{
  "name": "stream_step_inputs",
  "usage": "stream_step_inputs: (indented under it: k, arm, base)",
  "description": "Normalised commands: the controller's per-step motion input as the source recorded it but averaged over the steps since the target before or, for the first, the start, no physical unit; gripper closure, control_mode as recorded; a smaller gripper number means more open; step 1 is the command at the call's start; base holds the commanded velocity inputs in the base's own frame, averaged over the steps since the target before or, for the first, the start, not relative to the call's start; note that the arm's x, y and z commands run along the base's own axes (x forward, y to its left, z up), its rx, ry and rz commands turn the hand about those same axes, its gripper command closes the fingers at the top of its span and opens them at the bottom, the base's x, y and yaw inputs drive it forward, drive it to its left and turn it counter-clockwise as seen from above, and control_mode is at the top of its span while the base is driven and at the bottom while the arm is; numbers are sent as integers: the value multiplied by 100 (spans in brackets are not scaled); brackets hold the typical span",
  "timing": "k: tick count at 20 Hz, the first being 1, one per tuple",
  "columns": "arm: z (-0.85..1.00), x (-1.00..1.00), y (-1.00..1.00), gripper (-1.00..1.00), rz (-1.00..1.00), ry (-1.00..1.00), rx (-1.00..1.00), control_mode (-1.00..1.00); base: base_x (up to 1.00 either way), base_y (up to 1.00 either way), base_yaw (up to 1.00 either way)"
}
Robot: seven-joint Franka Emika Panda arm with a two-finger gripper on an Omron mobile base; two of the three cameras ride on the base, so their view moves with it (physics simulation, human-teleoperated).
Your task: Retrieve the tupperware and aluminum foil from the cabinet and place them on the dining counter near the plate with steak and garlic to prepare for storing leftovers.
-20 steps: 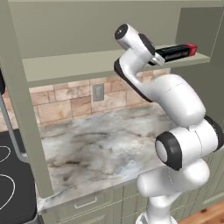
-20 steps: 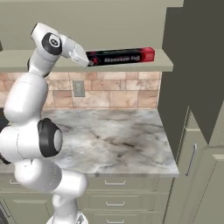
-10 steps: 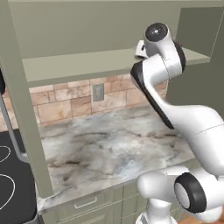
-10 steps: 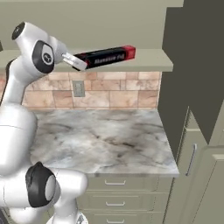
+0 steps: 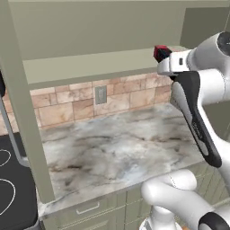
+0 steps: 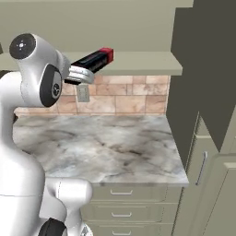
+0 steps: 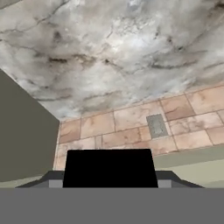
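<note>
The aluminum foil (image 6: 95, 59) is a long black box with a red end, held in the air in front of the cabinet's shelf (image 6: 138, 62) and tilted red end up. My gripper (image 6: 79, 74) is shut on its near black end. In the left base view its red end (image 5: 161, 52) pokes out past my gripper (image 5: 173, 65), level with the front of the shelf (image 5: 90, 65). The hand view has the box's black face (image 7: 109, 167) between the two fingers of my gripper (image 7: 109, 180).
A marbled countertop (image 5: 112, 148) over green drawers lies below the shelf, backed by stone tiles with a wall outlet (image 5: 100, 94). The open cabinet door (image 6: 203, 60) hangs at the right. A black cooktop (image 5: 9, 193) sits at the left, beyond the cabinet's upright (image 5: 22, 112).
The arm has swung back from the shelf, drawing the foil box out over the counter. The box now tilts red end up. The base has stayed put.
</note>
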Motion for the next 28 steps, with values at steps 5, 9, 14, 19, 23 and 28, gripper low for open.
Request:
stream_step_inputs:
  k: [5, 9, 14, 19, 23, 28]
  arm:
    - [32, -37, 0, 100, 14, 6, 0, 100]
    - [0, 0, 0, 100, 0, 0, 0, 100]
    - [0, 0, 0, 100, 0, 0, 0, 100]
    - [0, 0, 0, 100, 0, 0, 0, 100]
    - [0, 0, 0, 100, 0, 0, 0, 100]
    - [0, 0, 0, 100, 0, 0, 0, 100]
  base:
    - [-40, 0, 11]
    - [-100, 7, 29]
    - [-100, 0, 23]
    - [-100, 16, 34]
    - [-100, 57, 68]
    - [-55, 70, 86]
